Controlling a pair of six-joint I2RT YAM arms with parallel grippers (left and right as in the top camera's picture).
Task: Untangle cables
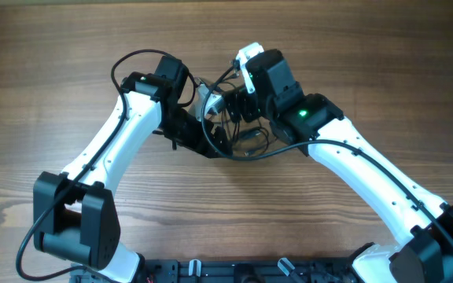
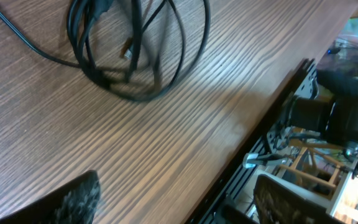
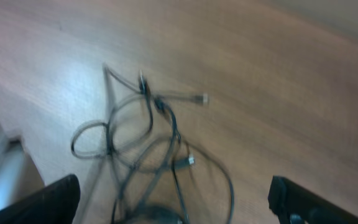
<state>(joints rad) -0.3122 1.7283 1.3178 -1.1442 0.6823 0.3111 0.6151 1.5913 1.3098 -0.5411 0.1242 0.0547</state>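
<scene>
tangle lies between two open sets of jaws

the cables (image 1: 234, 144) sit in a small dark knot of loops near the middle of the wooden surface (image 1: 384, 47), right where the two arms meet. from above, the left arm (image 1: 112, 137) reaches in from the lower left and the right arm (image 1: 368, 169) from the lower right. their dark wrist ends crowd over the knot and hide part of it. a green light (image 1: 301, 115) glows on the right arm.

in the left wrist view the left jaws stand wide apart at the bottom edge, with bare wood and part of the black rail between them. the cables (image 2: 135, 68) lie well ahead of them near the top, as overlapping loops flat on the surface, with a small plug end (image 2: 127, 50) inside the loops. a single dark strand (image 2: 23, 38) runs off to the upper left; whether it belongs to the tangle cannot be told. a black rail (image 2: 253, 155) follows the surface edge on the right.

in the right wrist view the right jaws are also spread wide, gripping nothing. the cables (image 3: 148, 137) lie in the gap ahead of them, and the nearest loops reach the bottom edge midway between the two tips. a silvery plug end (image 3: 202, 98) points right at the far side and a second plug end (image 3: 190, 160) lies nearer. the picture is blurred, so whether any strand is lifted off the wood cannot be told.
</scene>
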